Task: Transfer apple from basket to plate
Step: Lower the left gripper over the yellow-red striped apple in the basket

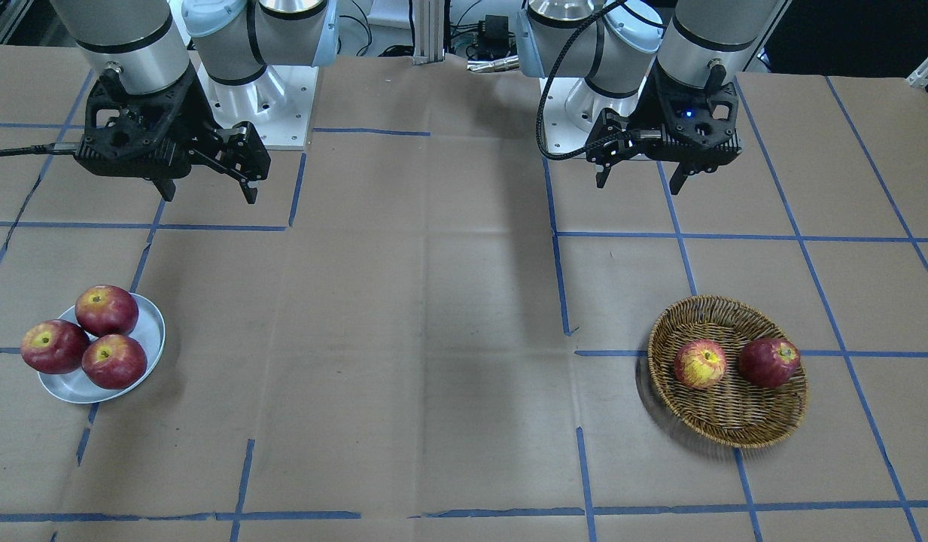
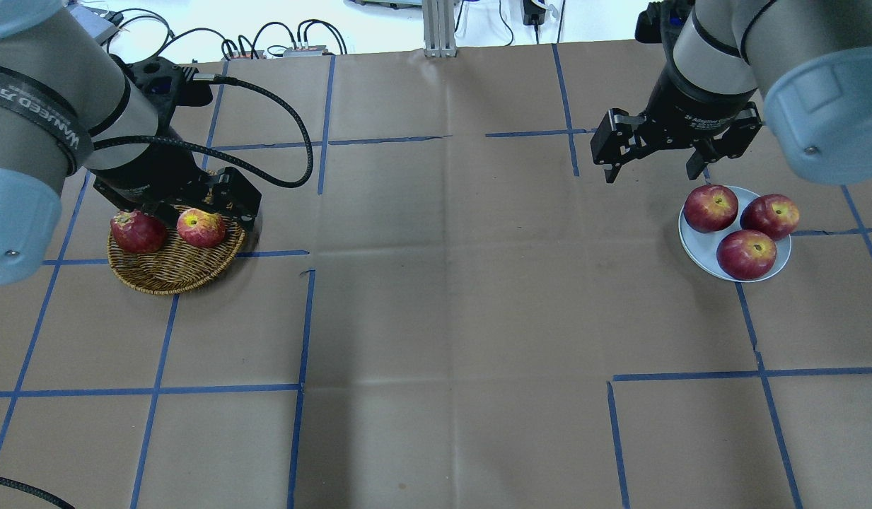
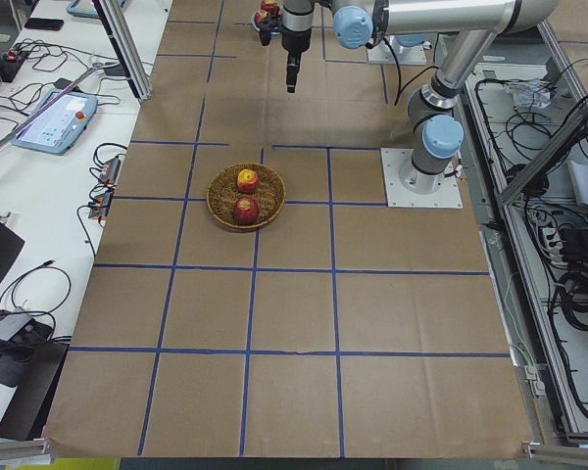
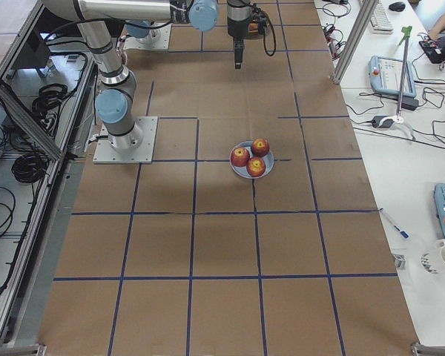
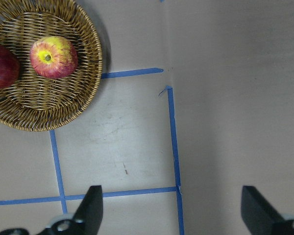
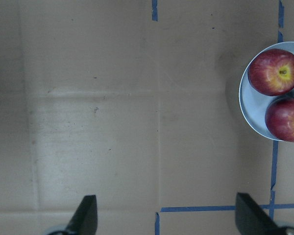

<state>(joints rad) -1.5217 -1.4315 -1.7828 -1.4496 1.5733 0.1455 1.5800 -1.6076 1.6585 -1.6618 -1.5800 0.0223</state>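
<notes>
1. Overhead exterior view puts the apple, the pale one with yellow patches, inside the basket on the robot's left side of the table. It lies just beside a darker apple on the same weave.
2. The plate sits well apart on the robot's right side. It carries three red apples packed close together, with only a little bare surface showing at the rim.
3. The left gripper hangs above the table on the robot's side of the basket, touching nothing. Its wrist view shows the fingers spread wide with only taped cardboard between them, so the claw is released and empty.
4. The right gripper hovers raised and clear of the plate. Its wrist view likewise shows both fingers far apart over bare cardboard, so it too is released and holds nothing.
5. As I judge it, nothing of the transfer is done for this apple: it is ungrasped and in its starting place.
6. What is left is all of it: reach into the basket, close on the pale apple without nudging its neighbour, lift, carry it across and set it down.
7. The crowded plate looks like the awkward part, since a round fruit put on the narrow free space may roll off.
</notes>
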